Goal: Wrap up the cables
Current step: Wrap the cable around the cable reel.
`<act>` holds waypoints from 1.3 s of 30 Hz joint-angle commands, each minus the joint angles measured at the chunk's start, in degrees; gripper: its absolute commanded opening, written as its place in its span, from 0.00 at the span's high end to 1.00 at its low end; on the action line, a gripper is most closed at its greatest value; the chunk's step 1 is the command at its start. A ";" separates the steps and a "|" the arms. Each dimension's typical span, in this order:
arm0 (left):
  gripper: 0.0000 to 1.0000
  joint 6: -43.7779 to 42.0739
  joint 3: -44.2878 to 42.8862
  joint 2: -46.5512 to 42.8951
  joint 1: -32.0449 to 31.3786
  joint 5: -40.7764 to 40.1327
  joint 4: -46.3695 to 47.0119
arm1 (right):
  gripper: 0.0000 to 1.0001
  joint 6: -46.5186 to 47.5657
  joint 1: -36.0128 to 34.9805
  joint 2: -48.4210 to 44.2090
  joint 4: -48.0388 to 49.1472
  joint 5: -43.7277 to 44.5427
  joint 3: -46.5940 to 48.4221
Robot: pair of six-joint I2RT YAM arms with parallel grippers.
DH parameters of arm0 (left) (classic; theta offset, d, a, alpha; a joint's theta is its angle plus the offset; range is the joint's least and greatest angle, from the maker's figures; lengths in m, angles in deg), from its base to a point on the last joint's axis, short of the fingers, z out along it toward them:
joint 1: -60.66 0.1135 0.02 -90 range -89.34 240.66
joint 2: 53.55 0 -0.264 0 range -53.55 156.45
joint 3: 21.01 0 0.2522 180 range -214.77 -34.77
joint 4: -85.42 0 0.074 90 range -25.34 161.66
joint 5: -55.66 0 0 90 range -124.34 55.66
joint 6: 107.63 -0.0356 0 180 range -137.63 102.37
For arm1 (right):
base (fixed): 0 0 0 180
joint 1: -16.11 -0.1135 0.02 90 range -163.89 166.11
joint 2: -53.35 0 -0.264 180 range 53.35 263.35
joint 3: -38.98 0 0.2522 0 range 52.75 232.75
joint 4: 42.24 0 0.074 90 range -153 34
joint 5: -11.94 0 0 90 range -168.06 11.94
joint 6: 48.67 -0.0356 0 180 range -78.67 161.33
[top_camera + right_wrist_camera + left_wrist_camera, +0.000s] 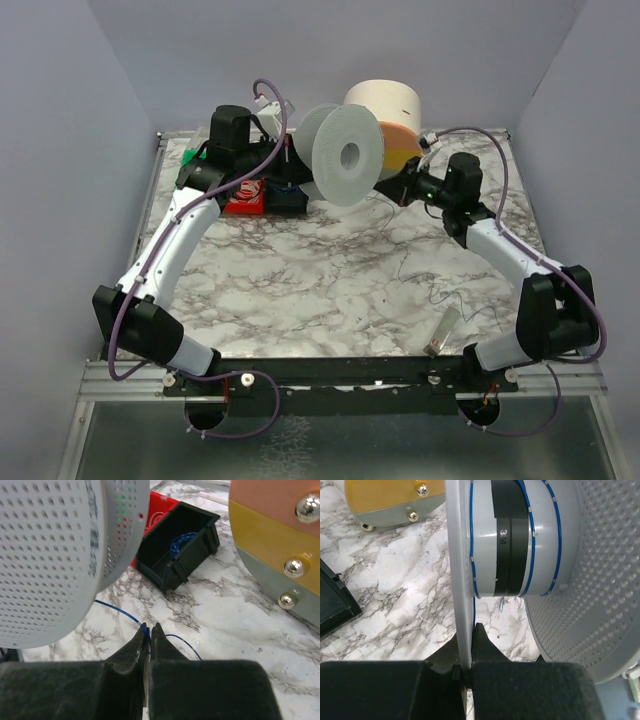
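Observation:
A grey perforated spool [345,155] is held up in the air above the table. My left gripper [298,178] is shut on one thin flange [457,580] of it. A few turns of thin blue wire [558,530] lie on the hub beside a black tape band [510,535]. My right gripper [397,188] is shut on the same wire [117,610], which runs from the pinched fingertips up behind the spool [50,555]. The loose rest of the wire [405,262] squiggles dark and hair-thin across the marble toward the front right.
A black bin [177,550] holding a blue coil and a red box [245,203] sit behind the spool. A round gold-and-copper tin [280,540] with a white top stands at the back right. A small clear tube [440,333] lies near the front edge.

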 commanded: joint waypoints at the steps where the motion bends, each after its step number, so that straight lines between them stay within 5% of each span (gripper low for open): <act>1: 1.00 -9.49 -1.37 -2.52 0.33 3.43 -3.55 | 1.00 0.61 3.74 0.68 -1.97 -15.02 6.62; 10: 1.00 -23.90 -0.40 -3.42 -3.55 -13.54 -10.64 | 1.00 32.51 5.39 5.47 -48.92 -22.66 31.75; 17: 1.00 -27.80 2.02 -4.25 -12.63 -28.62 -10.26 | 1.00 38.49 5.43 10.15 -66.29 -28.11 43.77; 24: 1.00 -27.00 -3.63 -4.13 -12.98 -24.99 -10.45 | 0.99 50.34 5.64 7.05 -64.97 -35.44 32.99; 29: 1.00 -26.17 -11.45 -3.72 -13.03 -20.57 -11.97 | 0.84 44.75 8.03 0.48 -45.55 -38.03 17.75; 31: 1.00 -25.74 -13.48 -3.38 -13.03 -18.99 -12.37 | 0.69 43.26 8.42 -1.52 -40.13 -36.89 14.01; 35: 1.00 -24.24 -15.59 -2.71 -13.03 -15.97 -12.56 | 0.48 50.26 8.26 -2.53 -36.58 -34.96 8.46; 39: 1.00 -22.44 -17.41 -2.10 -13.03 -12.58 -12.55 | 0.43 57.20 6.52 0.19 -36.67 -32.58 6.14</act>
